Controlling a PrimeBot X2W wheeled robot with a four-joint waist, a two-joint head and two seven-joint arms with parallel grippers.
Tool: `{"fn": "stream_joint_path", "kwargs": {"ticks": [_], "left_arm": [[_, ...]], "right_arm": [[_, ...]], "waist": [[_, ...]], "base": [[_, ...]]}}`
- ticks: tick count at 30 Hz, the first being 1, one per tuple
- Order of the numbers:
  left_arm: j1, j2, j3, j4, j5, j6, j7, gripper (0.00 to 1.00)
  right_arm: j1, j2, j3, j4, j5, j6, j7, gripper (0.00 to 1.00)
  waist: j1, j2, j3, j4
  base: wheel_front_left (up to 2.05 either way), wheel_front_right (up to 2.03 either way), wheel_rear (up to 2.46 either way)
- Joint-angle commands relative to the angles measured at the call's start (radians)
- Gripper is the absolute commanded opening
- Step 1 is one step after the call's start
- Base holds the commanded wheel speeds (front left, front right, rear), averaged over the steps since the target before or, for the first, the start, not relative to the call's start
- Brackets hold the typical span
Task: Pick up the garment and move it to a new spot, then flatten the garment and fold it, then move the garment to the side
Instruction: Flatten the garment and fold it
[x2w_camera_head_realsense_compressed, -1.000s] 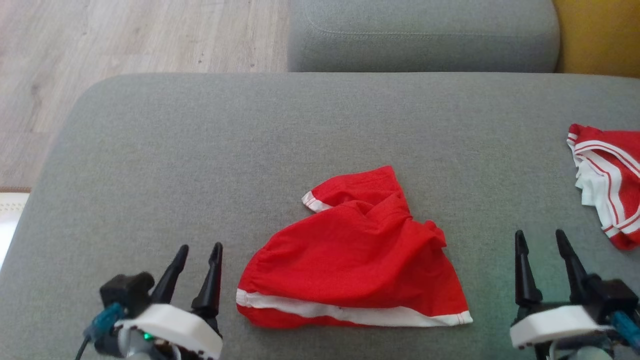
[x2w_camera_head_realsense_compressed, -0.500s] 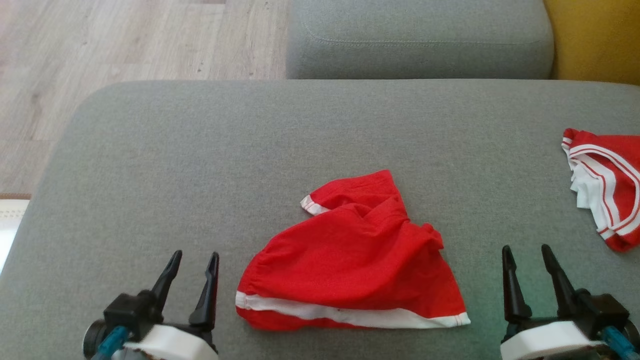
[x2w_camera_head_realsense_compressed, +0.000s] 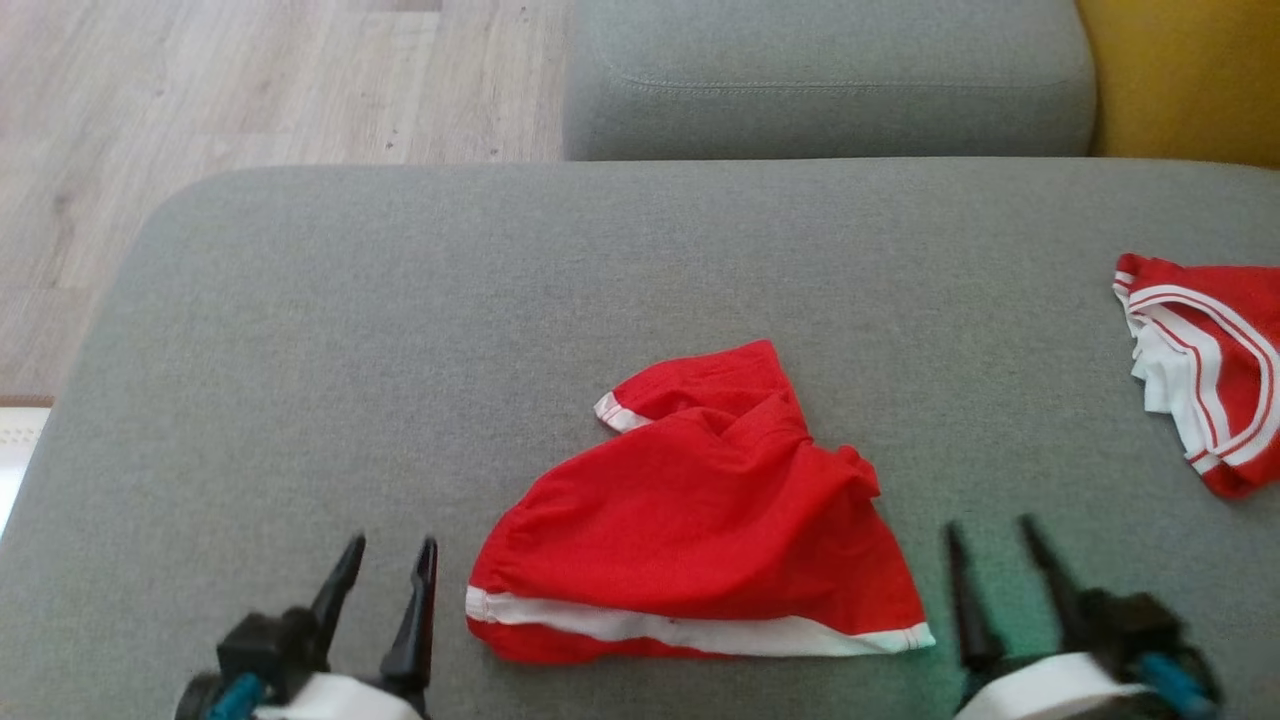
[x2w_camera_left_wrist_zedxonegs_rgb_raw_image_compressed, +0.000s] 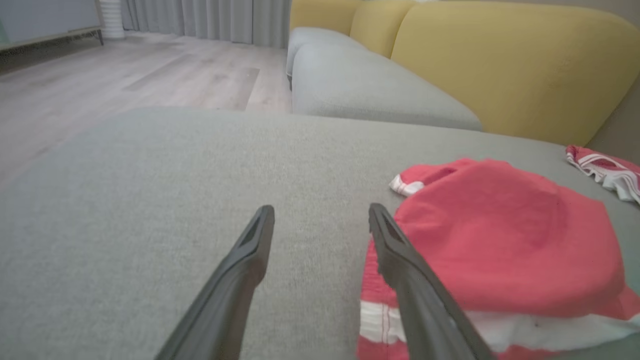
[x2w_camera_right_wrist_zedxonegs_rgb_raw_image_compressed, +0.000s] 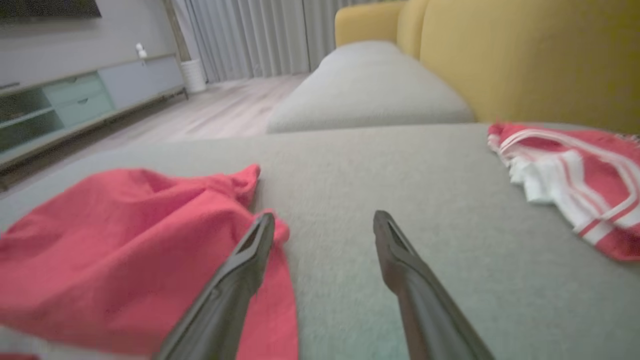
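Note:
A red garment (x2w_camera_head_realsense_compressed: 700, 520) with a white band along its near hem lies crumpled on the grey cushion (x2w_camera_head_realsense_compressed: 400, 330), near the front middle. The same garment (x2w_camera_left_wrist_zedxonegs_rgb_raw_image_compressed: 505, 245) rises right of my left fingers in the left wrist view, and the garment (x2w_camera_right_wrist_zedxonegs_rgb_raw_image_compressed: 125, 235) spreads left of my right fingers in the right wrist view. My left gripper (x2w_camera_head_realsense_compressed: 392, 545) stands open just left of the hem, nothing between its fingers. My right gripper (x2w_camera_head_realsense_compressed: 992, 530), blurred, stands open just right of the garment's lower corner, empty too.
A second red and white striped piece of clothing (x2w_camera_head_realsense_compressed: 1205, 365) lies at the cushion's right edge. Another grey cushion (x2w_camera_head_realsense_compressed: 830, 80) sits behind, with a yellow backrest (x2w_camera_head_realsense_compressed: 1180, 80) at the far right. Wooden floor (x2w_camera_head_realsense_compressed: 250, 90) lies beyond the left edge.
My right gripper has shifted left toward the garment's corner and lower in the view. The left gripper has sunk slightly. The garment has not moved; the camera shifted a little.

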Motion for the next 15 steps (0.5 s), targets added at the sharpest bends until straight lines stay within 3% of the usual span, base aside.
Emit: {"fn": "stream_joint_path", "kwargs": {"ticks": [1, 7, 15], "left_arm": [[-0.017, -0.002, 0.027, -0.011, -0.007, -0.004, -0.012, 1.00], [-0.028, 0.031, -0.051, 0.044, -0.062, -0.013, 0.074, 1.00], [-0.064, 0.094, -0.133, 0.029, -0.158, -0.015, 0.175, 1.00]], "right_arm": [[-0.029, -0.020, 0.047, -0.022, 0.003, -0.001, 0.021, 1.00], [-0.004, -0.077, 0.140, -0.025, 0.042, -0.001, 0.201, 1.00], [0.024, -0.106, 0.156, -0.032, 0.052, -0.001, 0.360, 1.00]], "waist": [[0.0000, 0.0000, -0.001, -0.002], [0.0000, 0.0000, 0.004, 0.007], [0.0000, 0.0000, 0.034, 0.018]], "base": [[0.00, 0.00, 0.00], [0.00, 0.00, 0.00], [0.00, 0.00, 0.00]]}}
